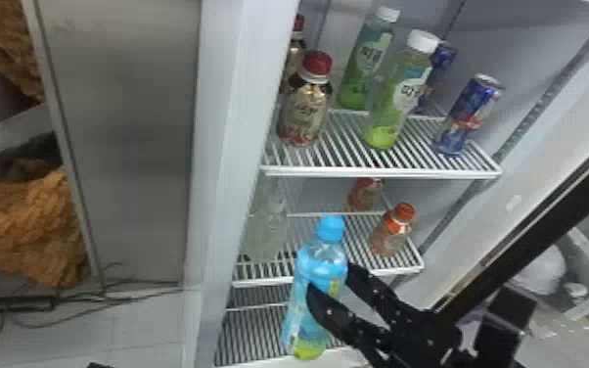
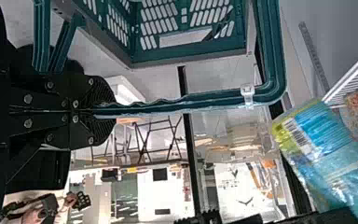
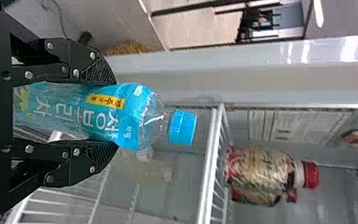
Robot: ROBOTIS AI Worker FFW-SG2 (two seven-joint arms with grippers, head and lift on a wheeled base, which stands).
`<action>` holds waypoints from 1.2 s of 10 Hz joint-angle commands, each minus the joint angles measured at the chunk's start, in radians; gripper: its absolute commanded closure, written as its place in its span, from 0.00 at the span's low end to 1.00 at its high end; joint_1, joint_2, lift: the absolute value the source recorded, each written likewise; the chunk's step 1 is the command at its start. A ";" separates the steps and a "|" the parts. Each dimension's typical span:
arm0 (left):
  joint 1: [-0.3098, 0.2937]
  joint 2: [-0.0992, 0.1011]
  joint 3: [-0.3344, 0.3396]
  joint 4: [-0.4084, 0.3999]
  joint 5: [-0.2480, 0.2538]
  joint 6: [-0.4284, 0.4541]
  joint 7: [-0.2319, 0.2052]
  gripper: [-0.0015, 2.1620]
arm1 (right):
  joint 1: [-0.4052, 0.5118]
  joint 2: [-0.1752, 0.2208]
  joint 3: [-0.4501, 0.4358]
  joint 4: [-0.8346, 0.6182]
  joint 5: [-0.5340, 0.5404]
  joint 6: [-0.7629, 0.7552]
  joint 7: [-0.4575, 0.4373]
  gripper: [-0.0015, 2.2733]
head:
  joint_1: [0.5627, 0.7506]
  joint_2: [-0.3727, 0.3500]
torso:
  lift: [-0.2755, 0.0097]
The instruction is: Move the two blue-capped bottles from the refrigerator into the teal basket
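In the head view my right gripper [image 1: 328,283] is shut on a blue-capped bottle [image 1: 322,258], held nearly upright in front of the refrigerator's lower shelves. The right wrist view has this gripper [image 3: 114,114] with one finger on each side of the bottle's labelled body [image 3: 70,109], the blue cap beyond the fingertips. My left gripper [image 2: 105,112] is pinched shut on the rim of the teal basket [image 2: 272,51] in the left wrist view. The held bottle [image 2: 324,144] also appears there, a little apart from the basket's rim.
The upper wire shelf [image 1: 381,172] holds red-capped bottles [image 1: 305,110], white-capped green bottles [image 1: 396,98] and blue cans [image 1: 469,115]. Below are orange-capped bottles [image 1: 391,230] and a clear bottle [image 1: 266,227]. The refrigerator's side wall [image 1: 230,147] stands left of the shelves; a dark door edge [image 1: 548,220] slants at right.
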 commanded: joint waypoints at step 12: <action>-0.004 0.002 0.000 -0.004 -0.011 0.001 0.000 0.55 | -0.230 -0.074 0.101 0.264 0.019 0.449 0.341 0.31 | 0.70 0.03 | 0.46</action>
